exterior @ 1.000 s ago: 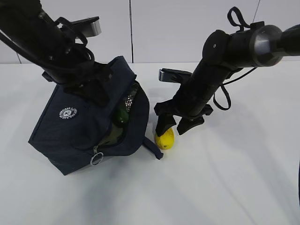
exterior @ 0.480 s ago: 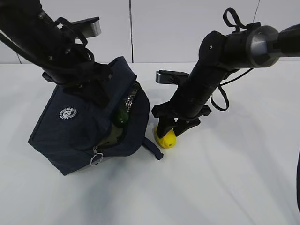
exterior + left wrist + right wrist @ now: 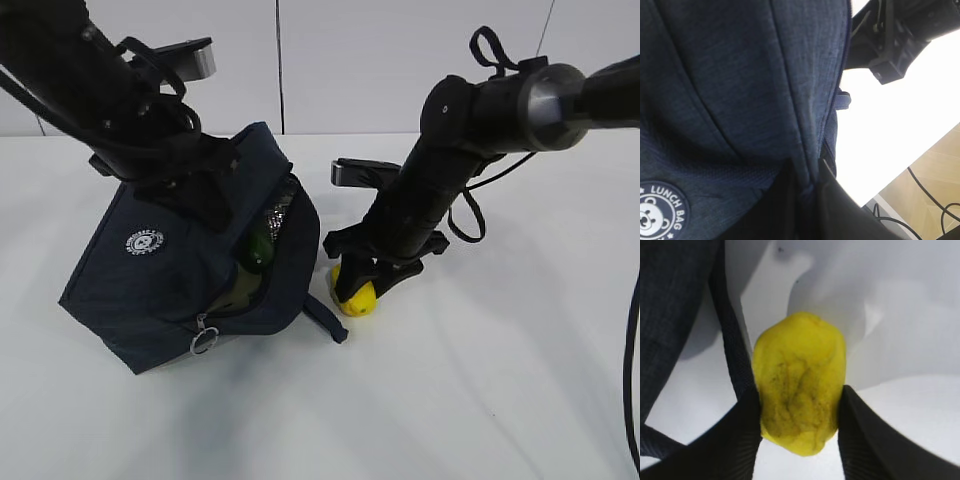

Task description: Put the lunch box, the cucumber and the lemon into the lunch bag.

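Steeply angled, right end effector (image 3: 358, 290) straddles lemon (image 3: 358, 298).

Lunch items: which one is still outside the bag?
The lemon. It sits on the table beside the bag, between the right hand's fingers. The cucumber already shows inside the bag's open top.

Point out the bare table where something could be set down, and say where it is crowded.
The table is bare along the front edge and over the right side, past the right gripper. It is crowded in the middle: the lemon sits close beside the lunch bag, with a bag strap on the table between them.
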